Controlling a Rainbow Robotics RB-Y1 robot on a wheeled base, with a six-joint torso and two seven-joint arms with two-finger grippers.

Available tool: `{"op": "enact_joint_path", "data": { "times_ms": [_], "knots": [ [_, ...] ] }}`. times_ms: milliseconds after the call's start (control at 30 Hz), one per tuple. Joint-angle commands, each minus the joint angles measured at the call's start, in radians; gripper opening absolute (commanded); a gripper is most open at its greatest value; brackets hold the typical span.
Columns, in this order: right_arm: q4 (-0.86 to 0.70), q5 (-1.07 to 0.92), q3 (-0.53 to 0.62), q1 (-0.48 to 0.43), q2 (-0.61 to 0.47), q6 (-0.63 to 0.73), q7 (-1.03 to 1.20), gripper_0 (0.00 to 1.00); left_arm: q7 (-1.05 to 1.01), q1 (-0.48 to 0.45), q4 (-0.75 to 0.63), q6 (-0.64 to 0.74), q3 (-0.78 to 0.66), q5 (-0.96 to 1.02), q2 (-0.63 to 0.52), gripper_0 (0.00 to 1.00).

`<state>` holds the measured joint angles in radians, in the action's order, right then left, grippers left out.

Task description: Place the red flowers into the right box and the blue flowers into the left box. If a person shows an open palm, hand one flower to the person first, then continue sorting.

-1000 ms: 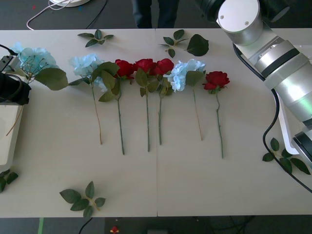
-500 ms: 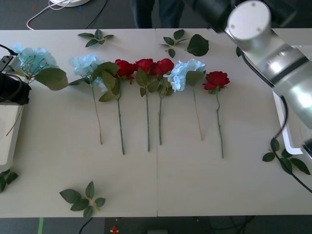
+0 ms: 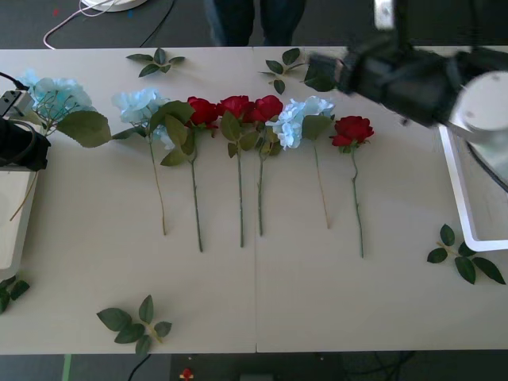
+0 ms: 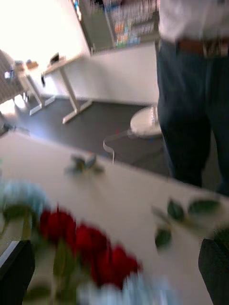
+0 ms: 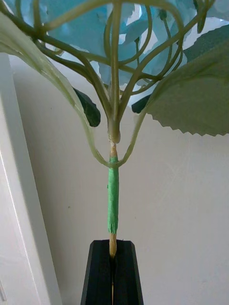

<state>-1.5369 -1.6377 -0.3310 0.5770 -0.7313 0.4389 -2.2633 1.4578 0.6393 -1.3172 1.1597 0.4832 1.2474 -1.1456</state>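
Left gripper pinches a blue flower by its stem beside the left box, likely for the drop. Right gripper, jaws spread, sits above the red flowers, probably lining up a pick.

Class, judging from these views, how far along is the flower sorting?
Done: nothing visibly boxed. In hand: the left gripper is shut on a blue flower by the left box. The right gripper is open above the row. Left: four red flowers and two more blue flowers on the table.

No legible text, labels, brand marks, numbers or signs observed on any surface in any view.
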Motion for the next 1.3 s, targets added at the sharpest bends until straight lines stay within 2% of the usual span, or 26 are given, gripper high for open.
{"op": "enact_joint_path", "data": {
  "times_ms": [33, 300, 400, 567, 767, 1000, 1167, 1300],
  "knots": [
    [-0.080, 0.072, 0.086, -0.077, -0.076, 0.115, 0.054, 1.00, -0.020, 0.026, -0.013, -0.054, -0.014, -0.008, -0.054, 0.00],
    [-0.213, 0.297, 0.216, -0.256, -0.120, 0.360, 0.263, 1.00, -0.037, 0.057, -0.010, -0.060, -0.058, -0.011, -0.105, 0.00],
    [-0.236, 0.377, 0.248, -0.295, -0.123, 0.445, 0.350, 1.00, -0.036, 0.057, 0.009, -0.045, -0.109, -0.011, -0.146, 0.00],
    [-0.238, 0.512, 0.253, -0.299, -0.118, 0.550, 0.530, 1.00, -0.025, 0.057, 0.058, 0.021, -0.201, -0.005, -0.194, 0.00],
    [-0.230, 0.679, 0.234, -0.272, -0.074, 0.666, 0.809, 1.00, -0.010, 0.057, 0.122, 0.126, -0.284, -0.074, -0.212, 0.00],
    [-0.141, 0.786, 0.153, -0.184, -0.037, 0.672, 0.956, 1.00, 0.019, 0.028, 0.231, 0.175, -0.337, -0.169, -0.210, 0.00],
    [-0.020, 0.820, 0.099, -0.089, 0.016, 0.661, 1.004, 1.00, 0.035, -0.141, 0.208, 0.043, -0.440, -0.284, -0.187, 0.00],
    [0.060, 0.825, 0.059, -0.037, 0.043, 0.630, 1.007, 1.00, 0.038, -0.216, 0.200, -0.045, -0.474, -0.404, -0.155, 0.00]
  ]
}}
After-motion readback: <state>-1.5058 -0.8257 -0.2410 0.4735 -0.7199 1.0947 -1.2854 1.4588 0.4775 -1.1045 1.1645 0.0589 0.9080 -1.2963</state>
